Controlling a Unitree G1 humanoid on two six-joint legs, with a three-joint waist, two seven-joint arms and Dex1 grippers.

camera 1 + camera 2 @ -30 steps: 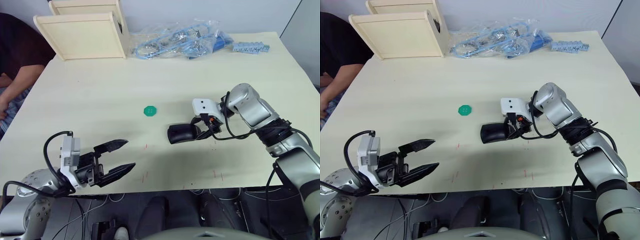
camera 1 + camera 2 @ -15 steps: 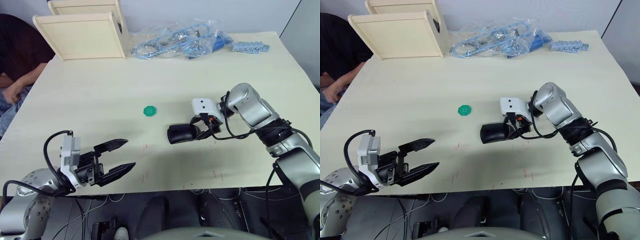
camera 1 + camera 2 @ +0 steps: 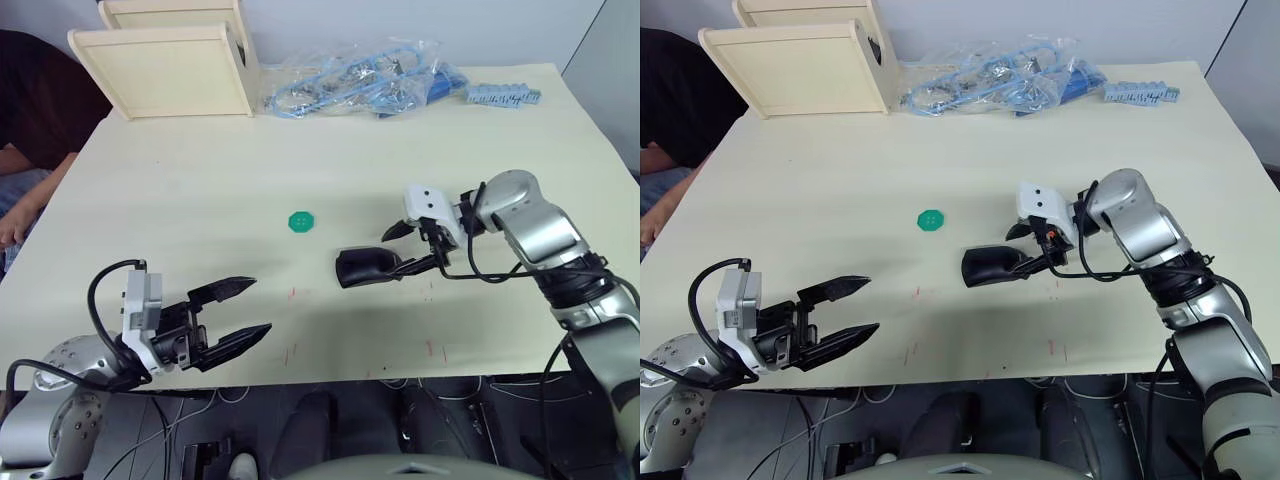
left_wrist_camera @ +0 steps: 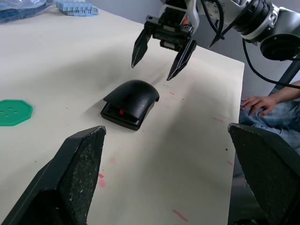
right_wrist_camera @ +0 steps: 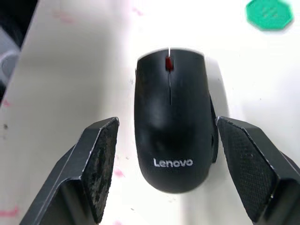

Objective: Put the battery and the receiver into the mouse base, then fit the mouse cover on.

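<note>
Beside mouse cover (image 3: 366,266), right gripper (image 3: 406,246) open, not touching.

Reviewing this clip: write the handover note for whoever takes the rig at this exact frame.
Right hand: open, fingers either side of the mouse, not gripping.
Left hand: open, empty, hovering at the near table edge.
Mouse cover sits on the mouse base mid-table, and looks raised at the front, where the base shows beneath.
Battery and receiver: presumably inside, cannot confirm.
Green disc lies beyond the mouse.
Left: check the cover is fully seated; press down if not.
</note>
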